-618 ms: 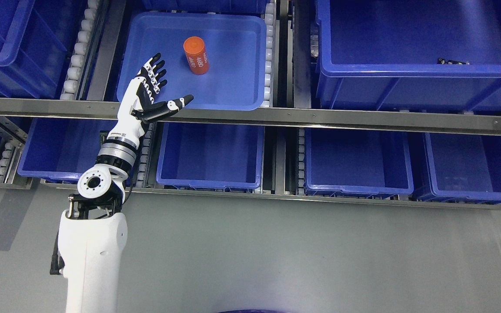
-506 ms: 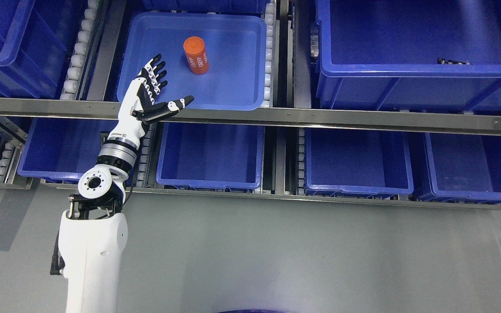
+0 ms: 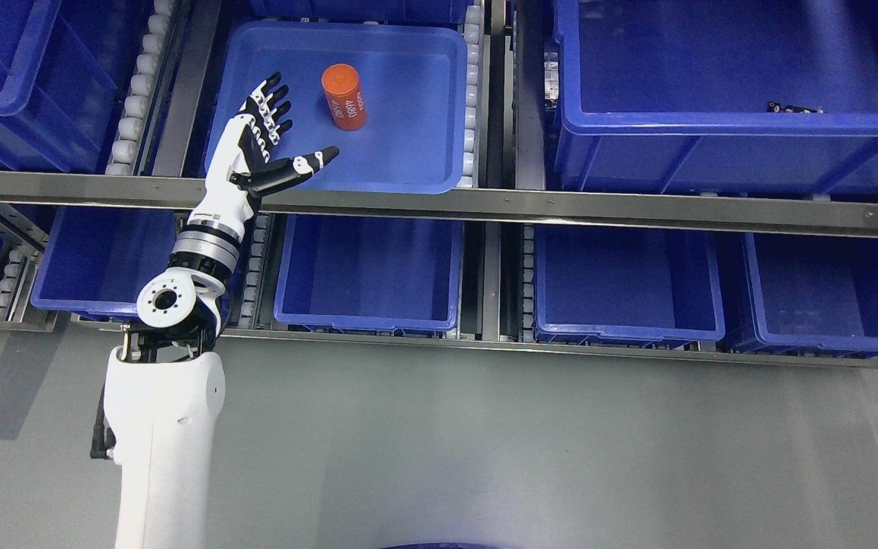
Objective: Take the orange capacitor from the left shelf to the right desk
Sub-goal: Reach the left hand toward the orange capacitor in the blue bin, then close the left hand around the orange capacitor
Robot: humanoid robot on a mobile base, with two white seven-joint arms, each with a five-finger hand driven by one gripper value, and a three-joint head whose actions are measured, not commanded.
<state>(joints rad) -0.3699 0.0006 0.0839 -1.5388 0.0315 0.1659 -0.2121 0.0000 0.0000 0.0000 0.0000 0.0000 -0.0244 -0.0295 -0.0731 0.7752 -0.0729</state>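
The small orange cylindrical capacitor (image 3: 344, 97) stands in the shallow blue plastic tray (image 3: 424, 164) on the upper shelf level, near the tray's middle, its round top tipped slightly toward the camera and white print running down its side (the digits are too small to read with any confidence). Nothing touches it.

Just beside it, to the left and a little nearer the front, is the white and black left hand (image 3: 260, 149). The hand is spread and holds nothing: the four black-tipped fingers (image 3: 275, 95) point up and away over the tray's left part, and the thumb (image 3: 309, 162) sticks out to the right above the tray's front edge. A clear gap of blue tray floor lies between the fingers and the capacitor. The white forearm runs down and left from the wrist, crossing the steel front rail (image 3: 637, 206) of the shelf, to a round joint and the broad upper arm at the lower left.

Around the tray sit deeper blue plastic bins: a large one (image 3: 713, 152) to the right on the same level, and a row below the rail, including one (image 3: 366, 313) directly under the tray. White rollers (image 3: 134, 107) line the lane to the tray's left. Grey floor (image 3: 523, 450) fills the lower part of the view.
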